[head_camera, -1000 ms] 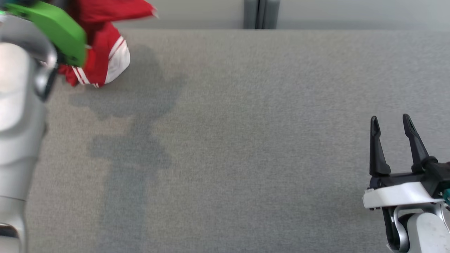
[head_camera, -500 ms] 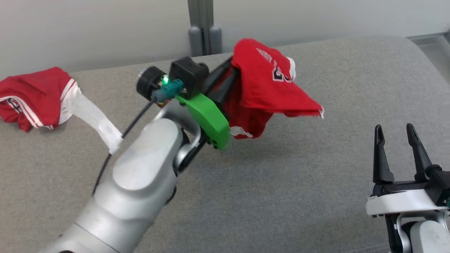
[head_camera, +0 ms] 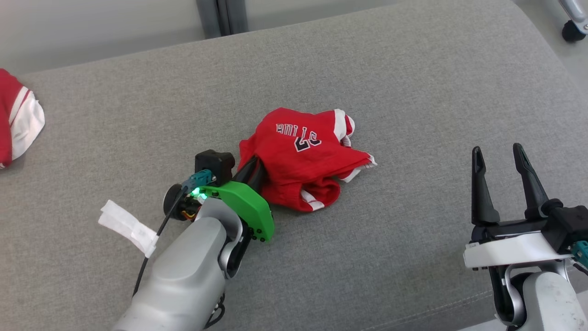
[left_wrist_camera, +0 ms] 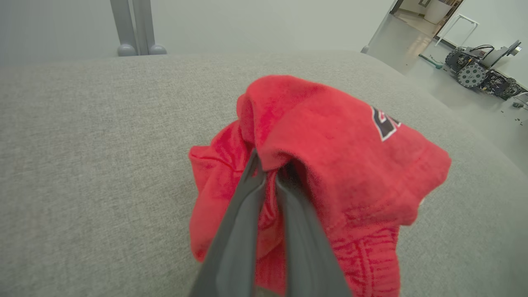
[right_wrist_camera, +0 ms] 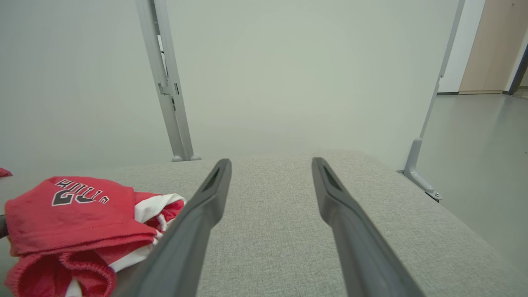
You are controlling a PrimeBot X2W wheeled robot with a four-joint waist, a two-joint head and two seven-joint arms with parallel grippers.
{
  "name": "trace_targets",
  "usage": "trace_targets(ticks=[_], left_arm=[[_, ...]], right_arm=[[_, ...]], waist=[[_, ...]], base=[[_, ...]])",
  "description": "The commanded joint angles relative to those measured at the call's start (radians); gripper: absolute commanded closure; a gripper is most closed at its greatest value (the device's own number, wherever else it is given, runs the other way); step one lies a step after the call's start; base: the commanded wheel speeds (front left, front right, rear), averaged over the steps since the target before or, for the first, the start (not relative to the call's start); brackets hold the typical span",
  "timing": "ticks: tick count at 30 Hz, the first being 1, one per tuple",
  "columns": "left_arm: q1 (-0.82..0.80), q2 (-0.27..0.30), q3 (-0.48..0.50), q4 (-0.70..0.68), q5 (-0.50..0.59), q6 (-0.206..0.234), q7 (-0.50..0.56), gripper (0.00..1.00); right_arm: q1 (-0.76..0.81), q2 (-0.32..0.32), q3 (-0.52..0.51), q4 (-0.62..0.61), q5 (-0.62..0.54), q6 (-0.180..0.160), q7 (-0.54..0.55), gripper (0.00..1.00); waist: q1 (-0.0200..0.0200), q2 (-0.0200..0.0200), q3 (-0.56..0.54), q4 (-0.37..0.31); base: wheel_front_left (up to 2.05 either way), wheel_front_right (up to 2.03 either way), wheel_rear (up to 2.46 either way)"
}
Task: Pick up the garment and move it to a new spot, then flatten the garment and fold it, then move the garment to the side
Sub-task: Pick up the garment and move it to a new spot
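The crumpled red jersey garment with white trim (head_camera: 303, 156) lies in a heap near the middle of the grey fabric-covered table (head_camera: 413, 73). Its black-and-white lettering faces up. The left end effector (head_camera: 256, 169) reaches into the heap's left edge. In the left wrist view its two dark fingers (left_wrist_camera: 243, 214) are pinched nearly together on a fold of red cloth, and the garment bunches over and around the tips. The right end effector (head_camera: 497, 149) hovers well to the right of the garment, apart from it, fingers spread wide with nothing between them.

There are two red garments on the table: the held one and a second red-and-white bundle (head_camera: 16, 122) at the far left edge. There are two end effectors. One strip of white tape (head_camera: 128, 227) is on the left arm's cable.
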Motion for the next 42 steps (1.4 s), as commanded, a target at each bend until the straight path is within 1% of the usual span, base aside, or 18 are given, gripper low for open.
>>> trace_targets(ticks=[1,3,4,5,6,7,8,13,18,25,31,37,42], left_arm=[[0.006,0.005,0.001,0.024,-0.016,0.013,-0.005,1.0],[-0.002,0.005,0.0,0.059,-0.031,0.024,-0.007,0.7],[-0.006,0.005,0.003,0.072,-0.035,0.028,-0.009,0.57],[-0.008,0.005,0.004,0.084,-0.041,0.031,-0.011,0.51],[-0.009,0.005,0.004,0.091,-0.047,0.032,-0.012,0.23],[-0.009,0.005,0.004,0.098,-0.054,0.029,-0.012,0.02],[-0.008,0.004,0.004,0.1,-0.059,0.025,-0.012,0.0],[-0.001,0.004,0.034,0.051,-0.042,0.031,-0.013,0.0],[0.031,0.005,0.081,-0.018,0.021,0.028,-0.013,0.0],[0.093,0.009,0.152,-0.082,0.13,0.017,-0.013,0.0],[0.184,0.016,0.243,-0.159,0.193,0.015,-0.012,0.0],[0.329,0.023,0.365,-0.304,0.27,0.04,-0.012,0.0],[0.47,0.021,0.471,-0.436,0.349,0.075,-0.012,0.0]], right_arm=[[-0.01,-0.002,0.004,0.004,0.003,0.0,-0.003,0.0],[-0.015,-0.002,0.006,0.005,0.004,0.0,-0.003,0.0],[-0.016,-0.002,0.007,0.005,0.004,0.0,-0.003,0.0],[-0.016,-0.002,0.008,0.005,0.002,0.0,-0.003,0.0],[-0.014,-0.002,0.007,0.005,-0.001,0.0,-0.003,0.0],[-0.012,-0.002,0.006,0.005,-0.004,0.0,-0.003,0.0],[-0.01,-0.002,0.006,0.005,-0.006,0.0,-0.003,0.0],[-0.005,-0.002,0.006,0.008,-0.014,0.0,-0.003,0.0],[0.008,-0.002,-0.002,0.011,-0.02,0.0,-0.003,0.0],[0.031,-0.002,-0.012,0.014,-0.035,0.0,-0.003,0.0],[0.053,-0.002,-0.014,0.022,-0.039,0.0,-0.003,0.0],[0.078,-0.002,-0.003,0.035,-0.029,0.0,-0.003,0.0],[0.106,-0.002,0.005,0.051,-0.016,0.0,-0.003,0.0]], waist=[[0.0,-0.0001,0.021,-0.016],[0.0,-0.0001,0.023,-0.013],[0.0,-0.0001,0.023,-0.01],[0.0,-0.0001,0.021,-0.006],[0.0,-0.0001,0.019,-0.002],[0.0,-0.0001,0.015,0.003],[0.0,-0.0001,0.011,0.009],[0.0,-0.0001,-0.009,0.037],[0.0,-0.0001,-0.042,0.069],[0.0,-0.0001,-0.104,0.119],[0.0,-0.0001,-0.157,0.158],[0.0,-0.0001,-0.191,0.177],[0.0,-0.0001,-0.2,0.184]], base=[[0.0,0.0,0.0],[0.0,0.0,0.0],[0.0,0.0,0.0],[0.0,0.0,0.0],[0.0,0.0,0.0],[0.0,0.0,0.0],[0.0,0.0,0.0],[0.0,0.0,0.0],[0.0,0.0,0.0],[0.0,0.0,0.0],[0.0,0.0,0.0],[0.0,0.0,0.0],[0.0,0.0,0.0]])
